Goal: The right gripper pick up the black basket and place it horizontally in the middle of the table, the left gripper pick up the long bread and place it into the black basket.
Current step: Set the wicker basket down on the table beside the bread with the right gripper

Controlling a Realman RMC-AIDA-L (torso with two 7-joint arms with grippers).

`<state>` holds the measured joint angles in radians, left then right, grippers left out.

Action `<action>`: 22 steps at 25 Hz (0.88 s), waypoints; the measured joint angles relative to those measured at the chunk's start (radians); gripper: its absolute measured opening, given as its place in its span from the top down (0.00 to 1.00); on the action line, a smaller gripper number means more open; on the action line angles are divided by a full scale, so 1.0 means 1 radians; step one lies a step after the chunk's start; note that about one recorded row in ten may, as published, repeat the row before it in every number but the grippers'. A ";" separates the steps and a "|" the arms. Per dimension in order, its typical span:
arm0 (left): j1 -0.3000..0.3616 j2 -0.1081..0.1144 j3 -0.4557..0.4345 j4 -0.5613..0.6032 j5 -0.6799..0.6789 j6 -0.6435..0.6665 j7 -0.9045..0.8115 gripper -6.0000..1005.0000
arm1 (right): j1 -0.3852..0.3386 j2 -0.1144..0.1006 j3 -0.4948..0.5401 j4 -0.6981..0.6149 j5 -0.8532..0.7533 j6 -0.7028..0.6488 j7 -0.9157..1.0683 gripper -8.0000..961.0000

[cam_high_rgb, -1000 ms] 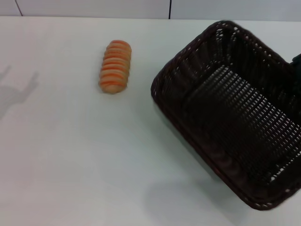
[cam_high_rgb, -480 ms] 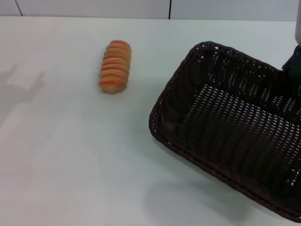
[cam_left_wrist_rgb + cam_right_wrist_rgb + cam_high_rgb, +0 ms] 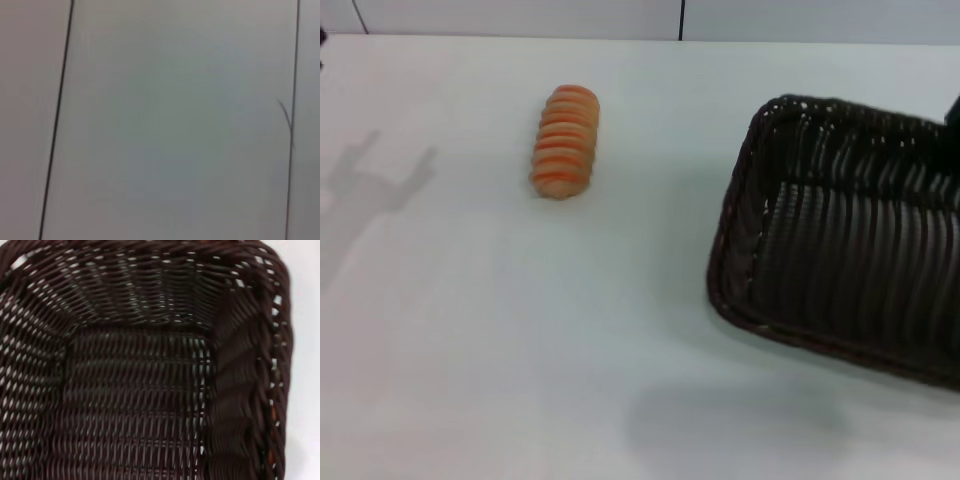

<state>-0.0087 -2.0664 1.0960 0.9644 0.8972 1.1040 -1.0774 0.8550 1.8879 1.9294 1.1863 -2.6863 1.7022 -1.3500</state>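
- While the black basket (image 3: 850, 290) hangs tilted over the right part of the table (image 3: 520, 350), it has turned a lot within one second: before, its long side ran diagonally, and now it lies nearly crosswise in the head view, with the open side facing the camera.
- It has also moved to the right and is partly cut by the edge of the picture; a soft shadow on the table below it suggests that it is lifted and does not rest yet.
- The right pincer itself is not clearly visible. Only a dark piece shows at the right border of the head view, and the right wrist view is filled by the woven inside of the basket (image 3: 135, 390). So I cannot tell how far the pincer is open, though I judge that it carries the basket.
- The long bread (image 3: 565, 140) has not moved; it lies on the table, well apart from the basket, on the left-far side.
- The left pincer is not in the pictures; only a shadow (image 3: 375, 190) of it, which has shifted a little to the right, lies on the table at the left.
- For the task this means, in my judgement, that the turning is almost done, but the basket must still come to the middle and go down.
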 joint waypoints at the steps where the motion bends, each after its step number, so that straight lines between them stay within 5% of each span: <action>1: -0.007 0.000 0.015 -0.002 0.007 -0.013 0.004 0.15 | 0.000 0.000 0.000 0.000 0.000 0.000 0.000 0.83; 7: -0.012 0.000 0.035 -0.002 0.007 -0.026 0.013 0.15 | 0.054 0.010 0.025 -0.070 0.005 -0.118 -0.049 0.84; 13: -0.002 0.000 0.043 0.006 0.007 -0.024 0.013 0.15 | 0.076 0.100 0.011 -0.118 0.031 -0.217 -0.046 0.85; 22: 0.003 0.004 0.031 0.005 0.007 -0.018 0.014 0.15 | 0.093 0.122 -0.001 -0.148 0.055 -0.267 -0.016 0.84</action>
<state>-0.0053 -2.0619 1.1266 0.9693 0.9042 1.0857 -1.0631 0.9479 2.0104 1.9285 1.0379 -2.6318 1.4355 -1.3662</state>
